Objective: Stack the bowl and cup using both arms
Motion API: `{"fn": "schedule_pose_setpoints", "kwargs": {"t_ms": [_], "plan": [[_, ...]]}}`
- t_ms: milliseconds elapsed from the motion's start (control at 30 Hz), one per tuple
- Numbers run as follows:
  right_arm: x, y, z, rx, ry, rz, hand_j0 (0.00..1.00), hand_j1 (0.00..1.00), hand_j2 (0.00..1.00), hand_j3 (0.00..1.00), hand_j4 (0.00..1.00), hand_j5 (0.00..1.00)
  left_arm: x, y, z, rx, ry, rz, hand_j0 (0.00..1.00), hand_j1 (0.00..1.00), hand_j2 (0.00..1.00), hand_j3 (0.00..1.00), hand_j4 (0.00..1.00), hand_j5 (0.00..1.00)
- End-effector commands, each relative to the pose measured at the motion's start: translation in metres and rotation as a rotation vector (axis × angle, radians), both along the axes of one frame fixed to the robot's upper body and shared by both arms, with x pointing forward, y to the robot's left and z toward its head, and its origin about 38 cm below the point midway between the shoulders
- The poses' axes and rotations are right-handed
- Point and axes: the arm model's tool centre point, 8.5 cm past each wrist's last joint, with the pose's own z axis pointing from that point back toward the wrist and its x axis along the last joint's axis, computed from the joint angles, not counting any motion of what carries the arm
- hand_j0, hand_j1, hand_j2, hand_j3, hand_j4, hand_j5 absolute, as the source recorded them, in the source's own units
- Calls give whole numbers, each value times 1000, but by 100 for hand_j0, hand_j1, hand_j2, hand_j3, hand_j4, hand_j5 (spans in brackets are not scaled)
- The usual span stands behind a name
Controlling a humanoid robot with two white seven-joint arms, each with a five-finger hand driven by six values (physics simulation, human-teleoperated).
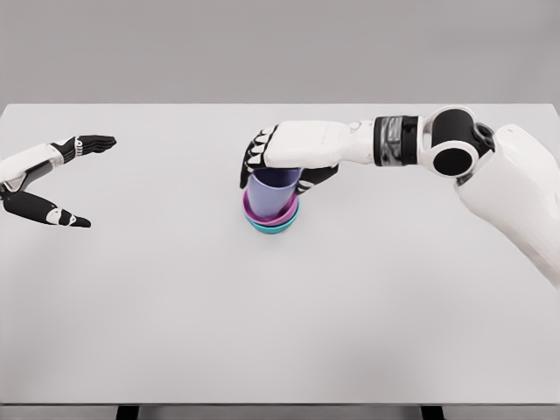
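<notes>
While the right hand wraps its fingers round the lilac cup from above, cup sits upright inside a purple bowl nested in a teal bowl, mid-table, nearer the far edge. Cup lies directly under that palm. Left hand hangs spread wide, empty, at the table's left edge, well apart.

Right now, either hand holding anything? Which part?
Right hand grips the purple cup around its upper rim, over the stacked bowls. Left hand is open, empty.
</notes>
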Motion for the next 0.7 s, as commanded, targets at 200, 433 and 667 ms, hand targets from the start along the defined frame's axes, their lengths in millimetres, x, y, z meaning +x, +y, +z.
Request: {"fn": "schedule_pose_setpoints", "kwargs": {"t_ms": [200, 433, 667], "plan": [[0, 1, -1, -21, -19, -5, 99, 99, 99, 99, 99, 99, 0, 0, 1, -7, 0, 2, 100, 100, 100, 100, 100, 100], [2, -6, 8, -9, -33, -15, 100, 100, 100, 100, 100, 100, 0, 0, 1, -8, 0, 1, 100, 100, 100, 100, 100, 100], [22, -122, 54, 90, -113, -285, 100, 100, 100, 100, 100, 100, 0, 0, 1, -8, 0, 1, 100, 100, 100, 100, 100, 100]]}}
